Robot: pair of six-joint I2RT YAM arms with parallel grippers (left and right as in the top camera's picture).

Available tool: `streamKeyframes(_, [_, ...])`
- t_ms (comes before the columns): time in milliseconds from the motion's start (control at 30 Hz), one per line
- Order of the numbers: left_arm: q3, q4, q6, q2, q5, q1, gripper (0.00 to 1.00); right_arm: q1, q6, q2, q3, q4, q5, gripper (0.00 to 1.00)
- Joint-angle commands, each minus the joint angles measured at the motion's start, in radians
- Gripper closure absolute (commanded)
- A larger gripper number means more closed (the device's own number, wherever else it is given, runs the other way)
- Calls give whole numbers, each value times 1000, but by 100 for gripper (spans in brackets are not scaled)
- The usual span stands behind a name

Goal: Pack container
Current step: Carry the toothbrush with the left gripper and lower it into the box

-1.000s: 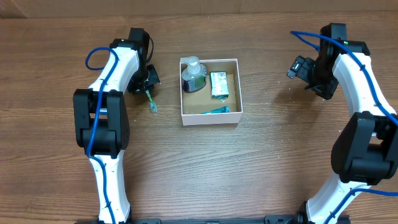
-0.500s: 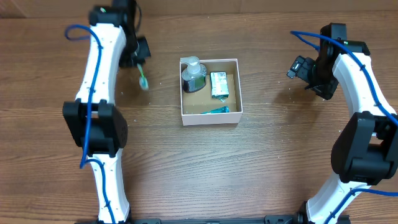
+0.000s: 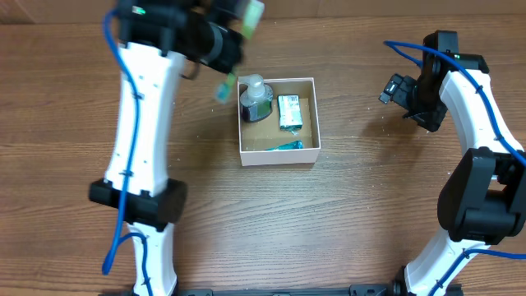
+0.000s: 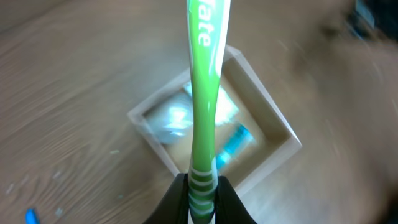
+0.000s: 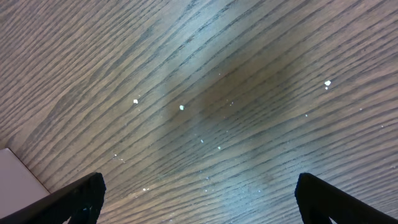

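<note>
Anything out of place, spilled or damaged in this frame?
Nothing spilled or damaged. The container sits square, its items inside; the left end effector holds a green toothbrush aloft by its left wall. Only oddity: small white specks scattered on the table beneath the right end effector.

Wood-grain tabletop [image 3: 345, 205]. On it, a clear pump soap bottle [image 3: 256, 99] stands with a green packet [image 3: 288, 112] at its three o'clock and a teal item [image 3: 285, 145] at five o'clock, too small to identify. A green toothbrush [image 4: 202, 93] is raised off the surface, a blur in the overhead view.
</note>
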Motion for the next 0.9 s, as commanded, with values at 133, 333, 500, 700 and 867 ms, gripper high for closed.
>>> streamKeyframes(133, [-101, -25, 333, 2, -129, -202, 96, 3, 5, -5, 1, 4, 6, 0])
streamKeyframes(333, [-286, -24, 432, 2, -185, -221, 96, 3, 5, -5, 1, 4, 6, 0])
streamKeyframes(500, [-402, 9, 480, 2, -176, -201, 96, 3, 5, -5, 1, 4, 6, 0])
streamKeyframes(700, [-514, 73, 622, 2, -146, -201, 96, 3, 5, -5, 1, 4, 6, 0])
streamKeyframes(867, [-596, 246, 518, 2, -135, -201, 95, 3, 5, -5, 1, 4, 6, 0])
